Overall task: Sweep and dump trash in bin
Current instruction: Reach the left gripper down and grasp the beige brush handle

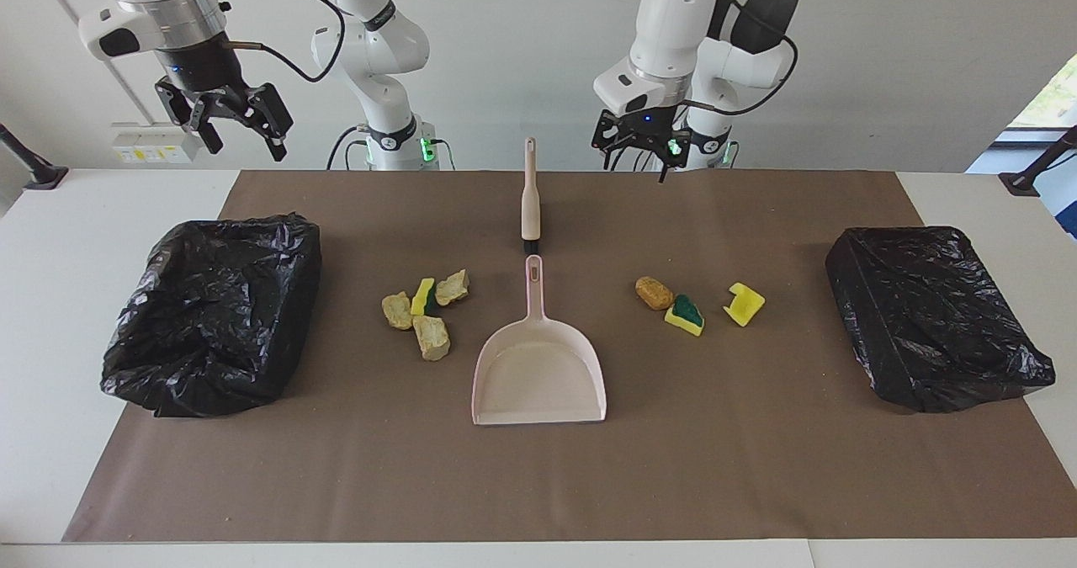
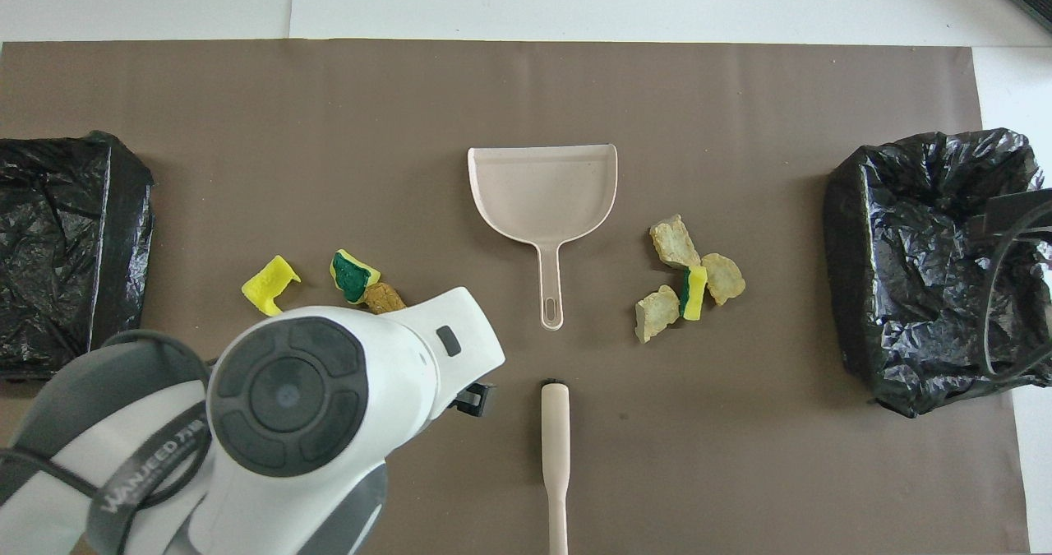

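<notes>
The left end effector (image 1: pixel 637 143), fingers spread and empty, hung over the mat's robot-side edge beside the brush (image 1: pixel 530 191). The right end effector (image 1: pixel 225 118), also spread, waited above the bin (image 1: pixel 214 315) at its end. The trash (image 1: pixel 425 310) lay in two clusters flanking the dustpan (image 1: pixel 538 366) on the tabletop (image 1: pixel 50 240).

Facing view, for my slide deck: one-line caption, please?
Left gripper nears the brush; dustpan, trash and two bins wait untouched.
</notes>
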You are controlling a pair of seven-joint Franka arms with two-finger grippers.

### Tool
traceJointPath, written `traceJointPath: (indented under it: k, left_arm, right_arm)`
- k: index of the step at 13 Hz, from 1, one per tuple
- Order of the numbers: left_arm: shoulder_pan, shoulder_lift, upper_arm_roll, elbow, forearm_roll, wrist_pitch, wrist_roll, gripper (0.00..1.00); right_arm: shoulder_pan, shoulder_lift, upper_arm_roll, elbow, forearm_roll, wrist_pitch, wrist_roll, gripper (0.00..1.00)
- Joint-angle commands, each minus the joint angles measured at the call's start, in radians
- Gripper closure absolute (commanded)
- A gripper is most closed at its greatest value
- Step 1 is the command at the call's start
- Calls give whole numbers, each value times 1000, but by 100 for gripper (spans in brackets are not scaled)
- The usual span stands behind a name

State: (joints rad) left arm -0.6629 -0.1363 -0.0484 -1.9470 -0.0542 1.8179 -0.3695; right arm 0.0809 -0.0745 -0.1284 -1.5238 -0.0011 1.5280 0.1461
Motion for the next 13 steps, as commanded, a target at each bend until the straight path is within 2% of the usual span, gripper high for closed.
traceJointPath:
  k: [1,3,6,10,13]
  left_arm:
    - [-99,-52,22,-120,-42,95,-135,0]
    - [-139,-71,21,-145,-68,112,-173,0]
    - [-239,-8,22,-176,-69,170,-306,0]
    - [-360,-5,22,-315,-69,334,-434,0]
    - [-414,36,22,-342,-69,389,-526,0]
  right_arm:
    - [0,-18,-2,-18,-2,0,-10,0]
    - [0,-18,-2,-18,-2,0,-10,0]
    - [0,-18,-2,-18,-2,0,-10,0]
    - [0,-18,-2,-18,-2,0,-10,0]
    - [0,-18,-2,-18,-2,0,-10,0]
